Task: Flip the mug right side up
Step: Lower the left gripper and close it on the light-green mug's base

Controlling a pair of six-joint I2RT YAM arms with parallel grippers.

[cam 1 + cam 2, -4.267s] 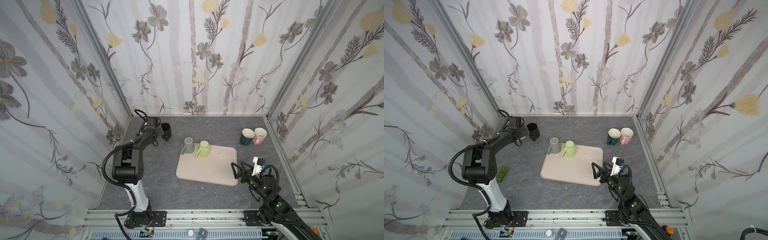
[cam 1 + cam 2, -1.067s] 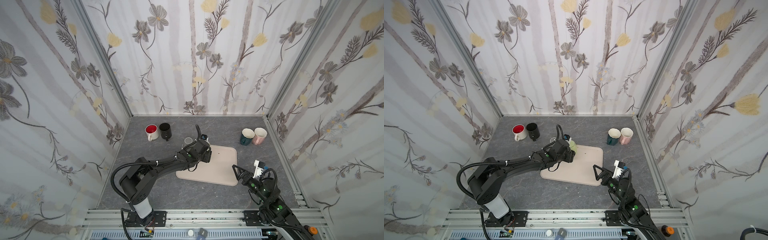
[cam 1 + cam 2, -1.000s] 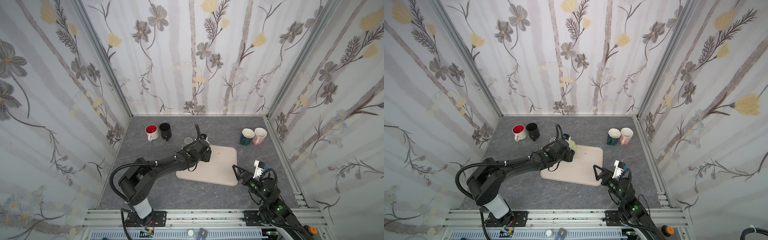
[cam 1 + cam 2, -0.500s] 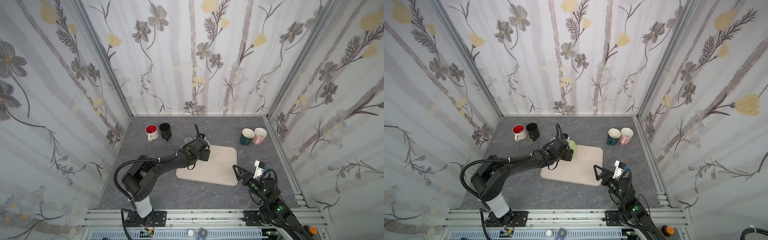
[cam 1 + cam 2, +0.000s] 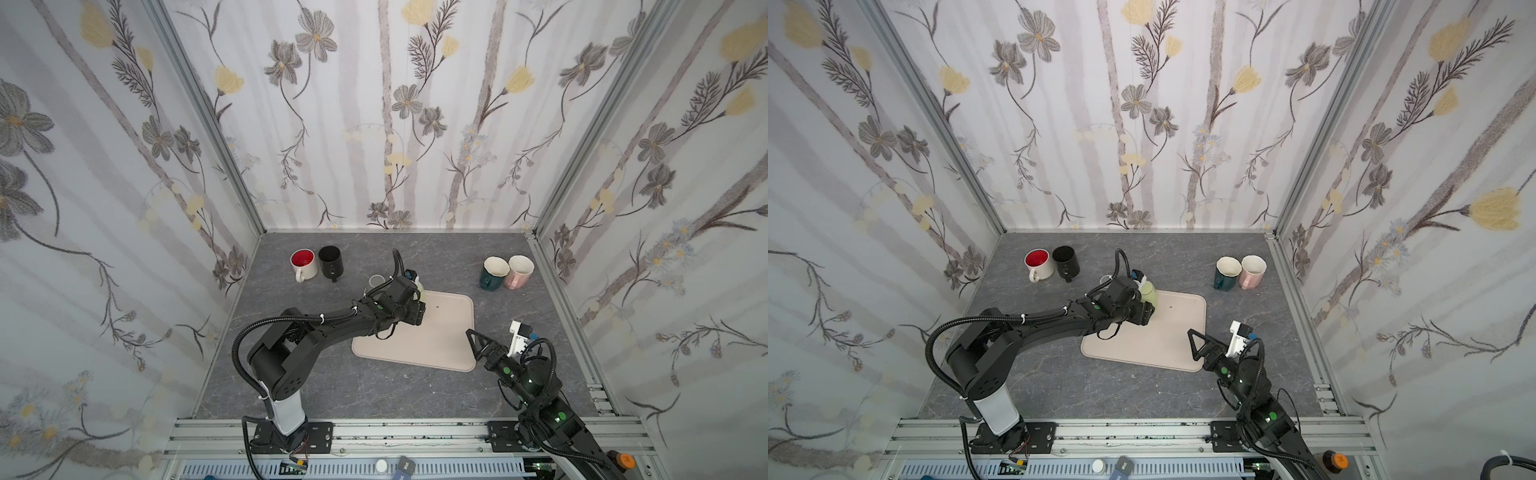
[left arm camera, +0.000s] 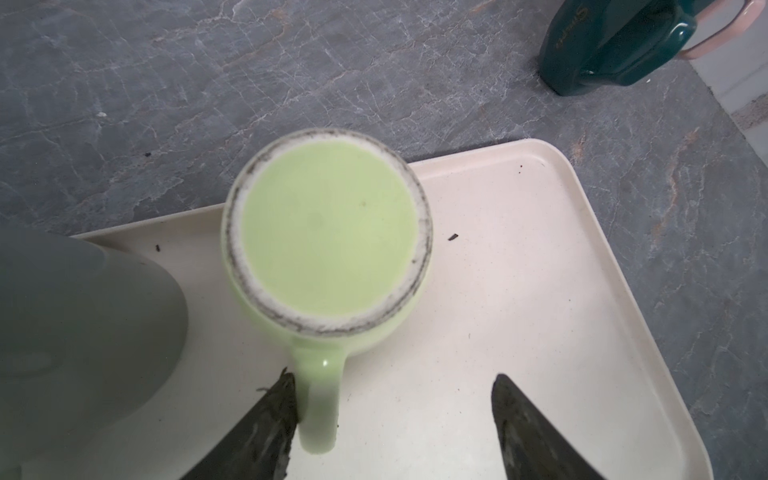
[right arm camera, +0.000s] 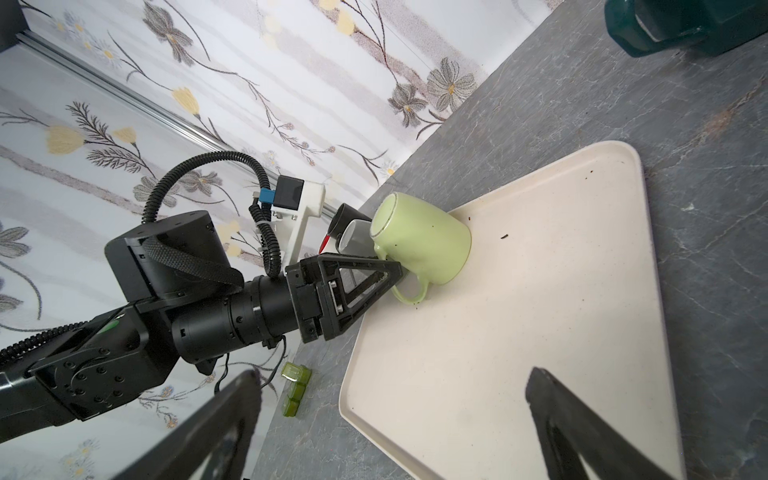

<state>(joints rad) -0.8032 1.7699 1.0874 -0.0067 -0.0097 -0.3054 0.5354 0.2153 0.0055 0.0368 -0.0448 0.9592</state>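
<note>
The green mug [image 6: 328, 232] is sitting upside down, base up, at the far-left corner of the cream tray [image 6: 519, 270], and its handle is pointing back toward the left gripper [image 6: 395, 378]. That gripper is reaching in low over the tray with its jaws standing well apart. The handle is lying between them, off to one side: one finger [image 6: 278, 411] is touching the handle while the other is hanging clear over bare tray, so nothing is being clamped. In both top views the left arm is covering most of the mug [image 5: 1148, 294], just beside a grey mug [image 5: 376, 281].

The right gripper [image 7: 392, 374] is hovering spread wide and holding nothing, above the tray's near-right corner [image 5: 457, 361], well apart from the mug [image 7: 419, 245].

On the counter [image 5: 374, 386], a red-lined mug [image 5: 302, 264] and a black mug [image 5: 330, 261] are standing far left, and a teal mug [image 5: 492, 272] and a pink mug [image 5: 519, 270] far right.
</note>
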